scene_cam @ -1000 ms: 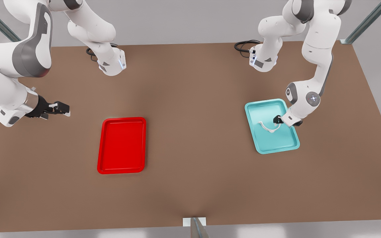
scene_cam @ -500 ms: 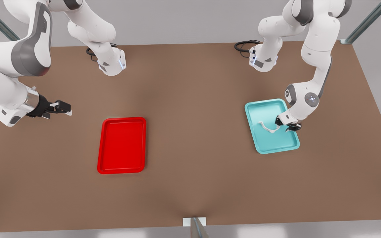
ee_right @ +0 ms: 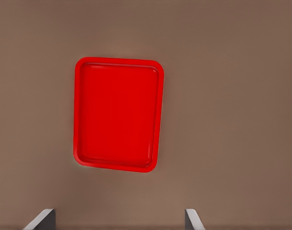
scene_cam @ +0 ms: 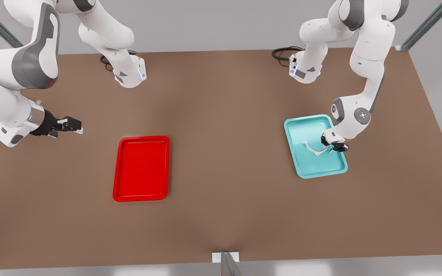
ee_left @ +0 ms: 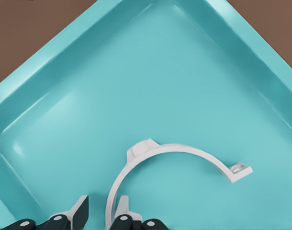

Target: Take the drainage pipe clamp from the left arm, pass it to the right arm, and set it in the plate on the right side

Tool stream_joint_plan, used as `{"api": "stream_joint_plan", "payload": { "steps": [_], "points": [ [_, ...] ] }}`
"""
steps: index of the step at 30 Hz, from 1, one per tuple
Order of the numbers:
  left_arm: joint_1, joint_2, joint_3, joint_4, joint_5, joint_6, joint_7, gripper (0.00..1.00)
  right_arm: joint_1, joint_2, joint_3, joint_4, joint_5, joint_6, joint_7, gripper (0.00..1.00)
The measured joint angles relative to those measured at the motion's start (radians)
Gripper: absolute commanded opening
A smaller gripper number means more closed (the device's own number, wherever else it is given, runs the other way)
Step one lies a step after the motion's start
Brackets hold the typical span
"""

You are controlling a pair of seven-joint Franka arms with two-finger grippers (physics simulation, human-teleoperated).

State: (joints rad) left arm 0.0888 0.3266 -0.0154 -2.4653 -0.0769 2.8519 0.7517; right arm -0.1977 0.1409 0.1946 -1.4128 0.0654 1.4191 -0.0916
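Note:
The drainage pipe clamp (scene_cam: pixel 313 150), a thin white half-ring with flared tabs, lies flat in a teal tray (scene_cam: pixel 305 174) on the front view's right. My left gripper (scene_cam: pixel 331 147) is low over that tray, at the clamp's end nearer the tray's outer rim. In the left wrist view the clamp (ee_left: pixel 170 151) curves across the teal tray (ee_left: pixel 160 72), and one end runs between the open fingers of the left gripper (ee_left: pixel 102 203), close to one finger and clear of the other. My right gripper (scene_cam: pixel 76 126) waits open above the table, beside the red plate (scene_cam: pixel 140 168), also seen as the plate (ee_right: pixel 117 115) with the right gripper (ee_right: pixel 118 218) over bare table near it.
Both arm bases (scene_cam: pixel 129 74) stand at the table's far edge with black cables (scene_cam: pixel 282 51) beside them. Brown tabletop (scene_cam: pixel 225 153) stretches between the two trays. A small metal bracket (scene_cam: pixel 225 257) sits at the near edge.
The left gripper has come down and shifted slightly along the teal tray, so its fingers now straddle the clamp's end. The right arm has barely moved.

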Motion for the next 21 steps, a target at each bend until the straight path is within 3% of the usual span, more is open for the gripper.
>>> {"api": "stream_joint_plan", "payload": {
  "steps": [5, 10, 21],
  "points": [
    [0.002, -0.001, 0.001, 0.0, 0.0, -0.003, 0.025, 0.45, 0.0, 0.0, 0.0, 0.0, 0.0, -0.001, -0.001, 1.0],
    [0.015, -0.001, 0.001, -0.002, 0.0, -0.006, 0.045, 0.34, -0.002, 0.001, -0.002, 0.0, 0.0, -0.001, -0.002, 1.0],
    [0.015, 0.004, 0.0, -0.002, -0.001, -0.008, 0.073, 0.21, -0.002, 0.001, -0.003, 0.0, 0.0, -0.001, -0.003, 1.0]
  ]
}}
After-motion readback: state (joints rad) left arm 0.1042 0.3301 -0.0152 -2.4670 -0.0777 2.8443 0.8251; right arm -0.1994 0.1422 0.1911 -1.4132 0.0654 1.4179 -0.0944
